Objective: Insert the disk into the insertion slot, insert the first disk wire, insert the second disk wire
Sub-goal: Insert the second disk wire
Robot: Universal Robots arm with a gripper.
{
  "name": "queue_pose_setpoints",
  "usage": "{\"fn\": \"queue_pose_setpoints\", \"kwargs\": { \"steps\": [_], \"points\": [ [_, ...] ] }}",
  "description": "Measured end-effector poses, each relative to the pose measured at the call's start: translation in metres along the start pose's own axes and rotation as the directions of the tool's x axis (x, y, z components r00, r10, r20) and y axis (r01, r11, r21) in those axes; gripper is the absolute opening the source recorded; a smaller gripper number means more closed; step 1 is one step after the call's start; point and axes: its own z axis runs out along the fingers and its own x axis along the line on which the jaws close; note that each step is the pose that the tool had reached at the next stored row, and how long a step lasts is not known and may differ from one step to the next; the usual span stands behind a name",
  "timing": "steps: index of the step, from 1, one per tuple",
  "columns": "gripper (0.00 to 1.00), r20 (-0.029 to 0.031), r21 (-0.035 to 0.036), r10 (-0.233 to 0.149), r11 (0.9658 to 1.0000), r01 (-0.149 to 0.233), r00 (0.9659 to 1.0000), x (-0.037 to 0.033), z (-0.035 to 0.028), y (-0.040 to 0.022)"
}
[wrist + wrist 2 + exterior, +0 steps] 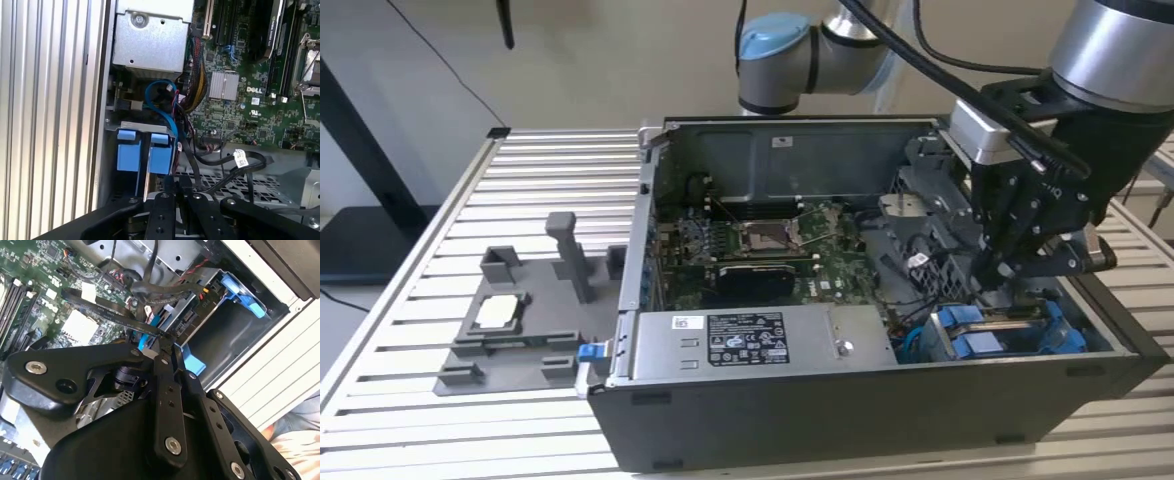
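The tool (1017, 262) hung inside the open computer case (854, 420), near the corner on the exterior view's right. Its fingers (167, 390) were pressed close together, and in the second wrist view they seemed to pinch a thin black wire (115, 315) at the tips, though I could not tell for sure. The disk (1001, 335) sat in its bright blue frame in the slot just below the tool. In the first wrist view the blue frame tabs (142, 150) showed beside the case wall. A silver power box (761, 345) sat near the front. The case stood on a ribbed metal table (520, 180), with a grey holder (520, 320) beside it.
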Motion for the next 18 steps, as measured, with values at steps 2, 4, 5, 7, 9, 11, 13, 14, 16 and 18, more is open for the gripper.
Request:
{"fn": "queue_pose_setpoints", "kwargs": {
  "steps": [2, 4, 5, 7, 9, 11, 13, 14, 16, 18],
  "points": [
    [0.16, 0.0007, -0.0071, 0.002, 1.0000, -0.002, 1.0000, 0.0007, 0.0001, -0.0014],
    [0.16, 0.0013, -0.0136, 0.003, 0.9999, -0.003, 1.0000, 0.0014, 0.0001, -0.0030],
    [0.16, 0.0015, -0.0166, 0.004, 0.9999, -0.004, 1.0000, 0.0018, 0.0002, -0.0041],
    [0.16, 0.0019, -0.0202, 0.005, 0.9998, -0.005, 1.0000, 0.0025, 0.0004, -0.0061],
    [0.16, 0.0021, -0.0211, 0.009, 0.9997, -0.009, 1.0000, 0.0031, 0.0010, -0.0073],
    [0.16, 0.0018, -0.0211, 0.016, 0.9996, -0.016, 0.9999, 0.0036, 0.0015, -0.0078],
    [0.16, 0.0015, -0.0207, 0.025, 0.9995, -0.025, 0.9997, 0.0041, 0.0020, -0.0084],
    [0.16, 0.0013, -0.0205, 0.029, 0.9994, -0.029, 0.9996, 0.0044, 0.0022, -0.0085],
    [0.16, 0.0008, -0.0200, 0.040, 0.9990, -0.040, 0.9992, 0.0051, 0.0026, -0.0086],
    [0.16, 0.0006, -0.0196, 0.052, 0.9985, -0.052, 0.9986, 0.0057, 0.0029, -0.0086]
  ]
}}
